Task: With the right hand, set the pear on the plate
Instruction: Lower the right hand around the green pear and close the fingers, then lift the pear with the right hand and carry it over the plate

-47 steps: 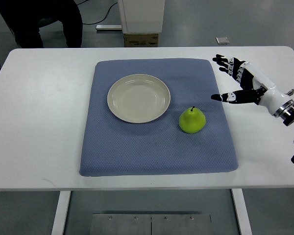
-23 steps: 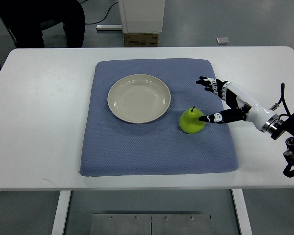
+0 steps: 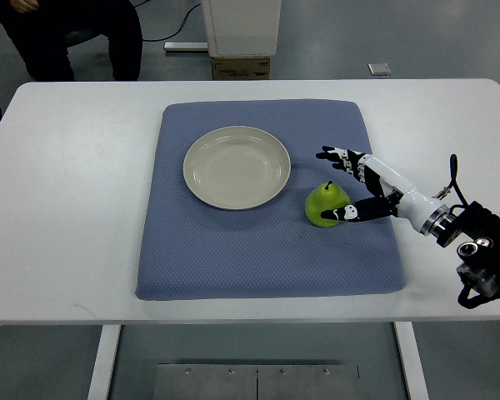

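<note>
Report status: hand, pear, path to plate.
Right hand open, fingers around the pear, no closed grasp yet. Pear on the blue mat, right of the plate. Plate empty, path clear. Left hand out of view.

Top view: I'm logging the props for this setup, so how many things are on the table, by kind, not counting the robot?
Pear: 1
Plate: 1
Blue mat: 1
Total: 3
</note>
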